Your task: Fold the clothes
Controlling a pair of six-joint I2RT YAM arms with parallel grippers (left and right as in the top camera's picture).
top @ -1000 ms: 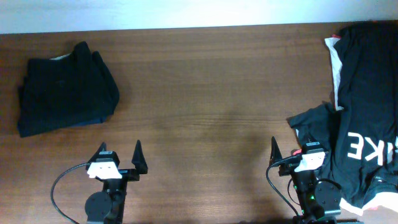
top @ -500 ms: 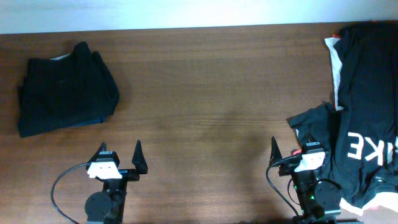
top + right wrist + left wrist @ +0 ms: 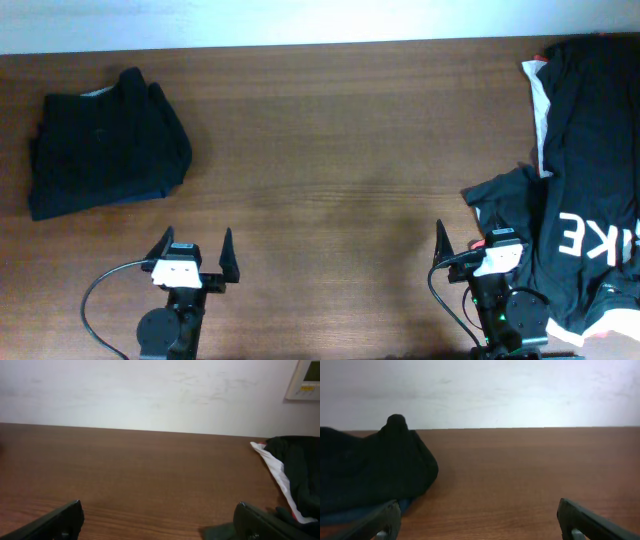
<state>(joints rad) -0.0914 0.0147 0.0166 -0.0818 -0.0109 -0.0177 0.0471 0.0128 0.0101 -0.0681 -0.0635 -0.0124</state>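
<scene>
A folded stack of black fabric garments (image 3: 105, 140) is lying at the far left of the brown wooden worktop (image 3: 340, 150). A navy-blue garment (image 3: 350, 514) is peeking out along the near bottom edge of the stack, as the left wrist view is showing.

A loose heap of black garments (image 3: 590, 150) is spreading over the right end of the worktop and running off the right edge of the overhead view. A strip of white trim (image 3: 541, 110) is running down its left edge, a small red bit (image 3: 540, 60) is showing at its far corner, and big white lettering (image 3: 575, 237) is facing up on the near part. The 2 groups of clothes are lying well apart, with bare wood between them.

The left end effector (image 3: 193, 248) is sitting at the near edge, nearer than the folded stack and apart from it. Its 2 fingers are standing spread wide and gripping nothing.

The right end effector (image 3: 472, 245) is sitting at the near edge just beside the left side of the loose heap. Its fingers are also gaping apart with nothing between them; whether the right finger is touching the fabric, I cannot tell.

In the right wrist view a white wall (image 3: 150, 390) is rising behind the worktop, and a beige wall panel (image 3: 306, 380) is hanging at the upper right.
</scene>
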